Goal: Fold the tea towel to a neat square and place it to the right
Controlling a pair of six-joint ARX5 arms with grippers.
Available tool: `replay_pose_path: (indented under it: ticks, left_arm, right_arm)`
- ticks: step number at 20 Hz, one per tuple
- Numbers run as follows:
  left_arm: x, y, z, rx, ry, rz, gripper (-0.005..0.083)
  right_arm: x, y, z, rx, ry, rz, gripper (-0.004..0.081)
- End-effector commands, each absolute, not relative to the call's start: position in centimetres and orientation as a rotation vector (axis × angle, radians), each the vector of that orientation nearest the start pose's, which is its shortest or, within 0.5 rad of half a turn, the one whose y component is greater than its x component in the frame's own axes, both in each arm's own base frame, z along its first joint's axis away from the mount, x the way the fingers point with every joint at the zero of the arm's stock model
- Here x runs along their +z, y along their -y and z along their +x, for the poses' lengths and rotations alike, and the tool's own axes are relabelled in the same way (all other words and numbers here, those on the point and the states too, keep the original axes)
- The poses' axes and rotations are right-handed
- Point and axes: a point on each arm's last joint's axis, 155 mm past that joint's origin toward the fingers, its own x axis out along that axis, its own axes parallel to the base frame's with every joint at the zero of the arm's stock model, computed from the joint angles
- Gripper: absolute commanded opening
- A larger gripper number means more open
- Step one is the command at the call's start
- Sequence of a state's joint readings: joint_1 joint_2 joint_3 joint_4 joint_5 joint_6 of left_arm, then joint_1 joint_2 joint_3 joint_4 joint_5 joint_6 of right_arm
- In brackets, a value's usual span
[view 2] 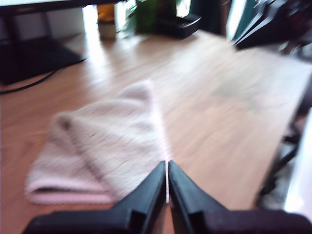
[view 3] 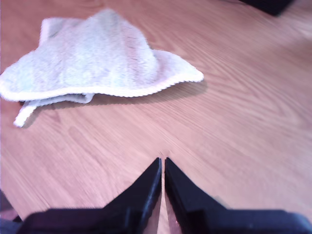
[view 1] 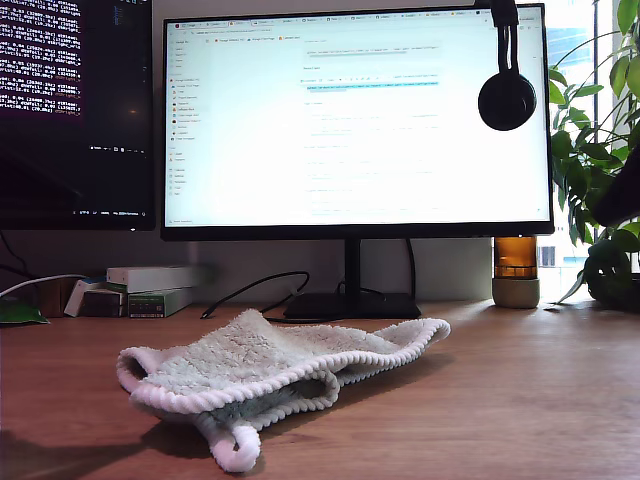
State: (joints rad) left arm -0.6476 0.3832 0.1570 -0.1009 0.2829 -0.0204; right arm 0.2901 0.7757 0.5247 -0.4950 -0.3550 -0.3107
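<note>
The towel (view 1: 270,375) lies loosely folded on the desk (view 1: 520,400), near the front and toward the exterior view's left, below the monitor (view 1: 355,120). My first gripper (view 2: 167,168) and second gripper (view 3: 162,163) hang above it, jaws pressed together, holding nothing. A jar (view 1: 516,271) stands far right in the exterior view, contents unclear.

An office desk (view 1: 520,400): two monitors (view 1: 355,120), hanging headphones (view 1: 506,95), potted plant (view 1: 595,150).
</note>
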Motion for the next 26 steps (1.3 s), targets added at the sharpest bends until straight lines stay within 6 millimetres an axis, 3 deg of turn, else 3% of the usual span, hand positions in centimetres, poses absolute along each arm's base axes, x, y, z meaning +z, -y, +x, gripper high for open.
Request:
replay_pose_path:
  ticks: [1,4,8,10,11,14,15,18,22,26]
  left_arm:
    - [15.7,20.2,18.1,-0.919,-0.269,0.102,-0.0024]
    - [16.0,20.7,18.3,-0.942,-0.274,0.375,-0.0024]
    - [13.0,21.9,16.2,-1.122,-0.321,0.769,-0.0024]
    - [10.9,21.8,15.0,-1.197,-0.374,0.875,0.0011]
    - [10.3,21.9,14.6,-1.213,-0.394,0.89,0.009]
    - [9.5,22.1,14.7,-1.24,-0.39,0.946,0.0496]
    - [9.2,22.2,14.8,-1.246,-0.393,0.958,0.056]
    - [7.3,22.0,14.8,-1.261,-0.474,0.982,0.0572]
    - [7.7,23.0,17.2,-1.185,-0.4,1.033,0.0572]
    - [5.0,22.5,17.4,-1.219,-0.437,1.174,0.0571]
  right_arm:
    - [12.8,-14.0,23.4,0.747,-0.65,-0.267,-0.0012]
    - [12.9,-14.9,23.5,0.813,-0.634,-0.297,-0.0012]
    - [12.5,-15.8,23.0,0.885,-0.633,-0.31,-0.0012]
    - [12.6,-15.8,23.1,0.883,-0.626,-0.312,-0.0012]
    - [12.7,-15.8,23.2,0.882,-0.621,-0.312,-0.0012]
    - [12.8,-15.9,23.3,0.881,-0.613,-0.313,-0.0012]
    - [12.9,-15.9,23.4,0.881,-0.61,-0.314,-0.0012]
    - [13.1,-15.9,23.5,0.88,-0.599,-0.315,-0.0012]
    - [13.5,-16.0,23.9,0.877,-0.575,-0.319,-0.0012]
    - [13.8,-15.9,24.3,0.865,-0.557,-0.324,-0.0012]
